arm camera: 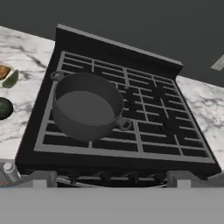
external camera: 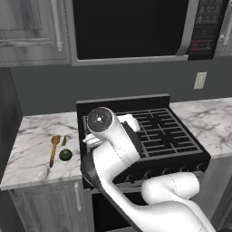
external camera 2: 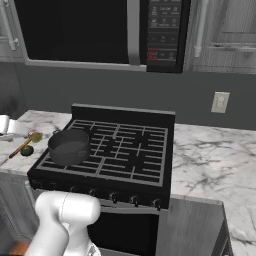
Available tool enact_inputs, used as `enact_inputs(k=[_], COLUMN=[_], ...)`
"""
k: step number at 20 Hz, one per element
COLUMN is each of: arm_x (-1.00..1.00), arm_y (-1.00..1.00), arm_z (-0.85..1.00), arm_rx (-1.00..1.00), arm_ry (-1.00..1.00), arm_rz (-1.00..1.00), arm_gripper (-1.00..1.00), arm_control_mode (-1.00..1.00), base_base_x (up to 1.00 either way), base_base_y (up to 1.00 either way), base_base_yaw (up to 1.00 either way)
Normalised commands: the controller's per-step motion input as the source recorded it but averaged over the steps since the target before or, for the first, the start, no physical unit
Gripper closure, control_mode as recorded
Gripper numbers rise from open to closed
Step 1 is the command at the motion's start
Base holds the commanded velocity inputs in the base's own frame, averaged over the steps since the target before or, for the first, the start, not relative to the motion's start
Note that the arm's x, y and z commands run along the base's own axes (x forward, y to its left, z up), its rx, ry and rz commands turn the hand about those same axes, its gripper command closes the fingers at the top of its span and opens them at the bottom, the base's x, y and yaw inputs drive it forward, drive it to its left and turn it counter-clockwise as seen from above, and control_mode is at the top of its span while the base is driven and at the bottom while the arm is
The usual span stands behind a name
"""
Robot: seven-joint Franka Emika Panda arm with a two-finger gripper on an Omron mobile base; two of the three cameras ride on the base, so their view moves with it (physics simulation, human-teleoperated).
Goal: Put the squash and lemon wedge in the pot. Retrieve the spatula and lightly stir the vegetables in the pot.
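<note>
The dark grey pot (arm camera: 87,107) stands on the stove's front left burner, and nothing lies inside it; the right base view shows the pot (external camera 2: 69,146) too. On the marble counter to its left lie the round dark green squash (external camera: 65,154), the small lemon wedge (external camera: 64,141) and the wooden spatula (external camera: 54,149). The hand view catches the squash (arm camera: 4,107) and the wedge (arm camera: 11,79) at its left edge. My gripper (external camera: 130,122) hangs high above the stove, looking down at the pot. Its fingers are wide open, and it holds nothing.
The black stove (arm camera: 144,131) has raised grates and a back panel. A microwave (external camera: 131,27) hangs above it. Marble counter (external camera 2: 210,155) runs to the right, with a wall outlet (external camera 2: 219,102) behind. My own arm blocks the pot in the left base view.
</note>
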Motion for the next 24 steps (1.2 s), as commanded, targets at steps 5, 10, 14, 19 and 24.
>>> enact_inputs(k=[5, 10, 14, 19, 24], arm_x=[0.15, 0.45, 0.56, 0.51, 0.39], arm_y=[0.68, 0.45, 0.26, 0.36, 0.32], arm_z=[-0.02, -0.04, -0.34, -0.51, -0.51], arm_rx=[0.04, 0.05, 0.05, 0.06, 0.03], arm_ry=[-0.10, 0.02, 0.12, 0.05, 0.00], arm_rz=[-0.02, 0.03, 0.15, 0.17, 0.17], arm_gripper=[-1.00, -1.00, -1.00, -1.00, -1.00], arm_control_mode=[-1.00, -1.00, -1.00, -1.00, -1.00], base_base_x=[0.00, 0.00, 0.00, 0.00, 0.00], base_base_y=[0.00, 0.00, 0.00, 0.00, 0.00], base_base_yaw=[0.00, 0.00, 0.00, 0.00, 0.00])
